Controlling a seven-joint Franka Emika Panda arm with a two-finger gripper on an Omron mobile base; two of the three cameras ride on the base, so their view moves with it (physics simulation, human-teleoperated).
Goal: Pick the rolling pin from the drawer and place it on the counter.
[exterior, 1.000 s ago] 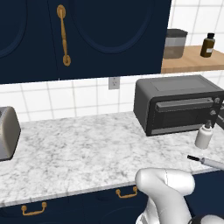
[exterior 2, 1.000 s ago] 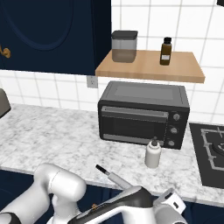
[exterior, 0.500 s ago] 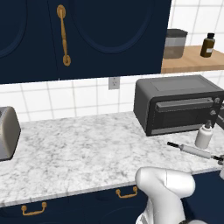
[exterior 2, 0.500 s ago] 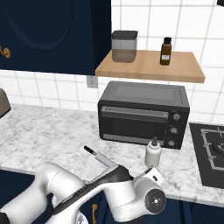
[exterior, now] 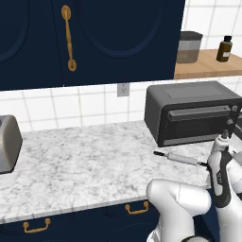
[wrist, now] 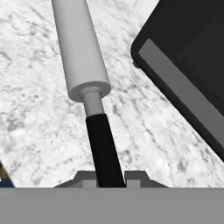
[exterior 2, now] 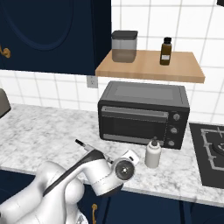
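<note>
1. Rolling pin [exterior: 182, 158] held out over the counter [exterior: 85, 165], in front of the toaster oven [exterior: 194, 112]; its pale barrel runs leftward in the left base view, with a thin dark rod at each end.
2. Gripper [wrist: 110, 179] closed on the near dark handle rod; in the hand view the rod passes between the two small fingertips [wrist: 89, 180] at the bottom, and the pale barrel [wrist: 80, 48] stretches up and away over the marble.
3. Whether the pin touches the worktop or hangs just above it cannot be told.
4. From the right base view the far rod tip [exterior 2: 80, 142] pokes out to the left of the arm's wrist, above the counter [exterior 2: 39, 131].
5. White soap bottle [exterior 2: 152, 152] upright just beside the wrist, in front of the oven's knobs.
6. Grey toaster [exterior: 8, 144] at the far left of the worktop, well apart from the pin.
</note>
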